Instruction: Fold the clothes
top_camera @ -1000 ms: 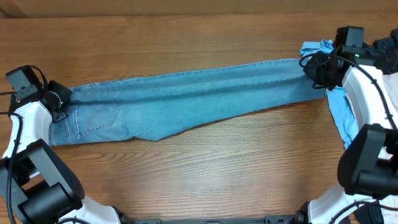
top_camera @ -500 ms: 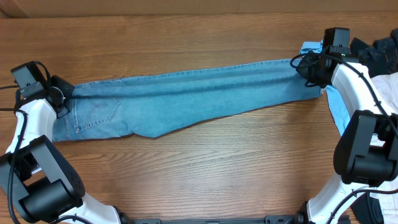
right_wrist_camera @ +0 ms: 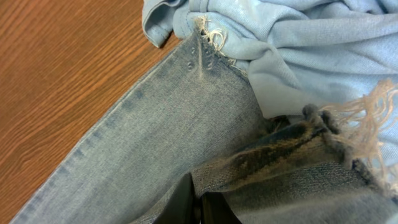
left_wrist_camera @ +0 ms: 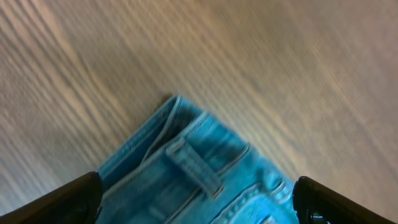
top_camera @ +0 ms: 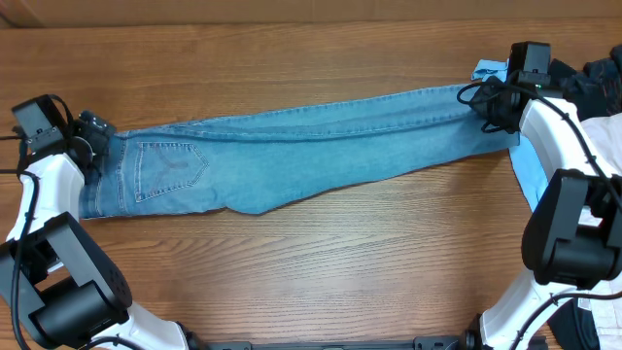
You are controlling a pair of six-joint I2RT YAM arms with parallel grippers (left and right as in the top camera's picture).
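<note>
The light blue jeans [top_camera: 311,146] lie stretched across the table, waistband at the left, frayed hems at the right, one back pocket [top_camera: 173,167] facing up. My left gripper [top_camera: 94,136] hovers open over the waistband corner. In the left wrist view its fingers [left_wrist_camera: 68,199] stand wide apart, with the belt loop [left_wrist_camera: 196,168] between them and untouched. My right gripper [top_camera: 493,102] is shut on a fold of denim at the hem. The right wrist view shows its fingertips [right_wrist_camera: 205,205] pinching that fold beside the frayed hem [right_wrist_camera: 208,31].
A sky-blue T-shirt [top_camera: 532,175] lies under and beside the hems at the right edge; it also fills the top of the right wrist view [right_wrist_camera: 298,43]. Dark clothing [top_camera: 598,83] is piled at the far right. Bare wooden table [top_camera: 321,262] runs along the front.
My left gripper has opened and let go of the waistband. The waist end has dropped flat, showing the back pocket. The right gripper still holds the hem.
</note>
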